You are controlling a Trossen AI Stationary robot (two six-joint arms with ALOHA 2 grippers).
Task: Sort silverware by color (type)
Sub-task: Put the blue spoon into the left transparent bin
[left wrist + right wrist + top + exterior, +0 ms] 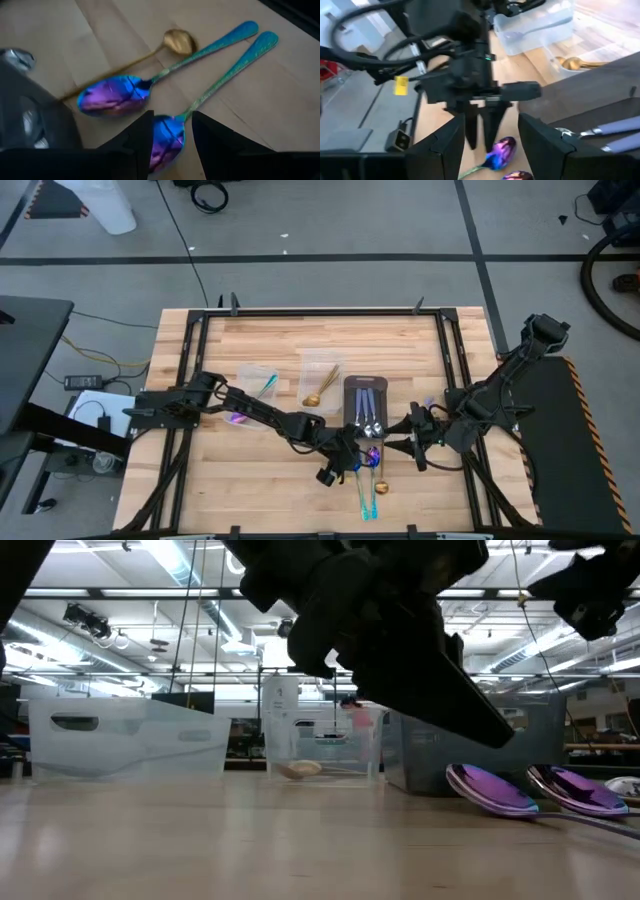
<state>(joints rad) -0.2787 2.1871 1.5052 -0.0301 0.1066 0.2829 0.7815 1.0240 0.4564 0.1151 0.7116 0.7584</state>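
Note:
Two spoons with iridescent purple bowls and teal handles lie flat on the wooden table near its front middle point(370, 480). A gold spoon point(177, 41) lies beside them. My left gripper point(170, 147) is open and slants down over the nearer purple spoon point(167, 140), one finger on each side of its bowl. In the right wrist view its fingertips point(470, 132) stand just above that bowl point(501, 150). I see no touch. My right gripper point(490, 145) is open and holds nothing. It hovers just right of the spoons point(405, 442), pointing toward the left gripper.
Behind the loose spoons stands a dark grey tray point(365, 385) holding silver spoons point(368, 420). Left of it are two clear tubs, one with gold spoons point(320, 385) and one with a teal-handled spoon point(262, 385). Black rails point(190, 350) run along the table's sides.

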